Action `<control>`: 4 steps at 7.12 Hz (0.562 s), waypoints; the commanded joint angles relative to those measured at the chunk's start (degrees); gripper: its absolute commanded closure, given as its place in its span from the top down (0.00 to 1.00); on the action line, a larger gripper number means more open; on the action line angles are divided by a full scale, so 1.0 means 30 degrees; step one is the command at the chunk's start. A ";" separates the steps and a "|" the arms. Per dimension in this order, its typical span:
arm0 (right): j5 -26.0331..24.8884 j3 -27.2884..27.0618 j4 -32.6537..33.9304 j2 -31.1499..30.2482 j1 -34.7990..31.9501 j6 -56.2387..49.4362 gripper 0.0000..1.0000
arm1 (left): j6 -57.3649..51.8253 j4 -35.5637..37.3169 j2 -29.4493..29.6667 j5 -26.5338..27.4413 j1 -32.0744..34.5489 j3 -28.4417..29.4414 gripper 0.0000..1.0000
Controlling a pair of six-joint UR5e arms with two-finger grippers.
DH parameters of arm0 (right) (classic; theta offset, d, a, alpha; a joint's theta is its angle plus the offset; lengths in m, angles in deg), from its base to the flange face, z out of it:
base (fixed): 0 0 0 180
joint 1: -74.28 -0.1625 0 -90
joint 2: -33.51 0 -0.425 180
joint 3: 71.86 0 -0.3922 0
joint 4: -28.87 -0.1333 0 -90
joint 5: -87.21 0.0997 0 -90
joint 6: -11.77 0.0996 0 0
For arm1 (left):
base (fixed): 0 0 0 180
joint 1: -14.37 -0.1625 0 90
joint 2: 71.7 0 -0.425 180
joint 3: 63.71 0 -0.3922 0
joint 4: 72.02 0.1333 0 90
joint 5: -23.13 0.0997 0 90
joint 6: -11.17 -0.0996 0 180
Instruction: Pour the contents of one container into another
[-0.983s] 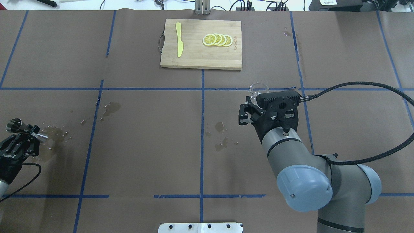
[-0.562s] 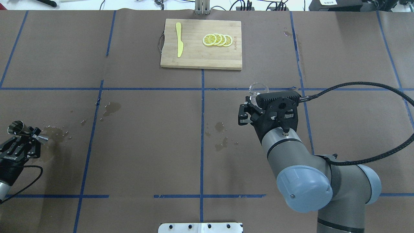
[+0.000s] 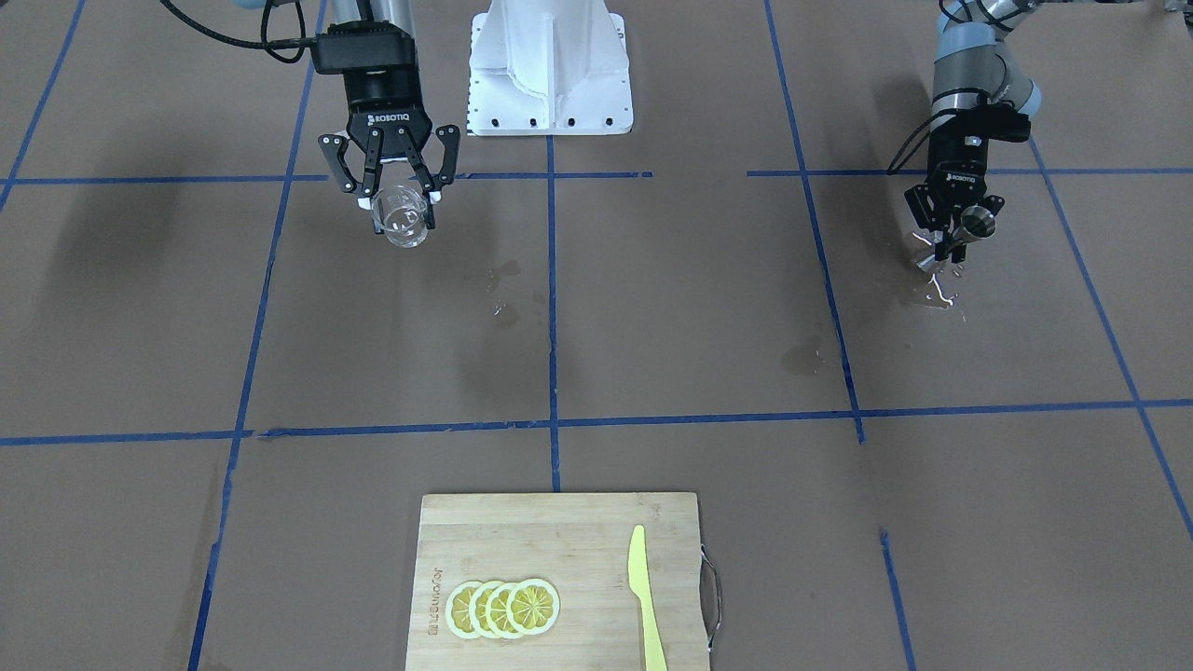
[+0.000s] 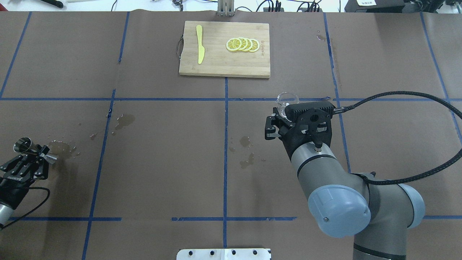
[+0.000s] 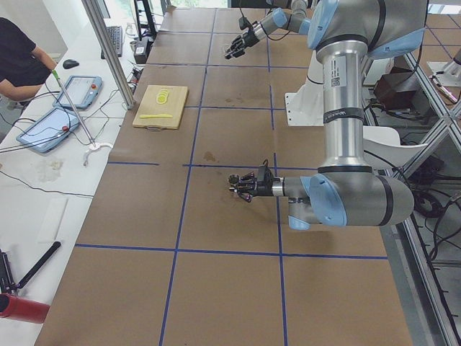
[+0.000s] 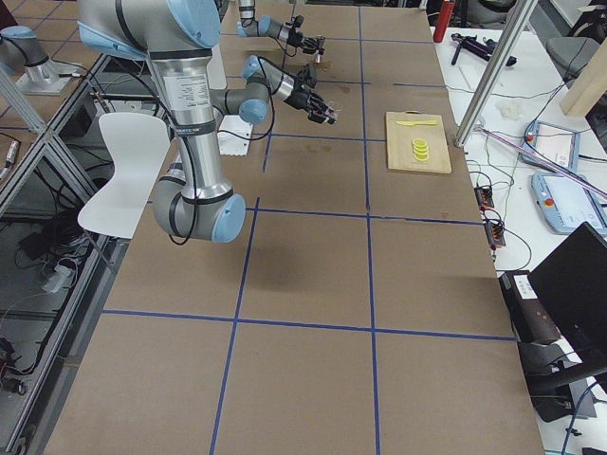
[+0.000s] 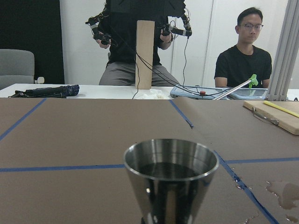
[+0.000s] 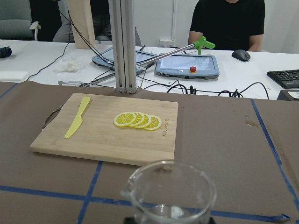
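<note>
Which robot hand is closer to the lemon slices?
Right. The right gripper is fairly near the lemon slices; the left gripper is far off.

The right arm [image 4: 325, 169] and left arm [image 5: 338, 115] are smooth silver-grey tubes, with pale blue caps [image 4: 339, 211] on the rounded joints. Each wrist ends in a black block lettered ROBOTIQ [image 3: 385, 118] in white, carrying black jointed fingers [image 4: 270, 128]. A braided black cable [image 4: 397, 93] trails from the right wrist. The white base [image 3: 550, 84] shows dark screws.

Far apart: left gripper [image 4: 38, 153] around steel jigger [image 4: 22, 145], right gripper [image 4: 287, 108] around glass cup [image 4: 287, 99]
</note>
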 commanded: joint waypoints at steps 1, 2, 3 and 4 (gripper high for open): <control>0.0023 0.0024 -0.0053 0.0012 0.0001 0.0000 0.00 | 0.0022 0.0049 0.0024 -0.0196 -0.0065 0.0117 0.00; 0.0023 0.0024 -0.0053 0.0012 0.0030 0.0000 0.00 | 0.0022 0.0049 0.0024 -0.0225 -0.0124 0.0233 0.00; 0.0023 0.0024 -0.0082 0.0012 0.0031 0.0000 0.00 | 0.0022 0.0049 0.0024 -0.0225 -0.0182 0.0234 0.00; 0.0023 0.0024 -0.0083 0.0012 0.0031 0.0000 0.00 | 0.0051 0.0020 0.0024 -0.0254 -0.0241 0.0234 0.00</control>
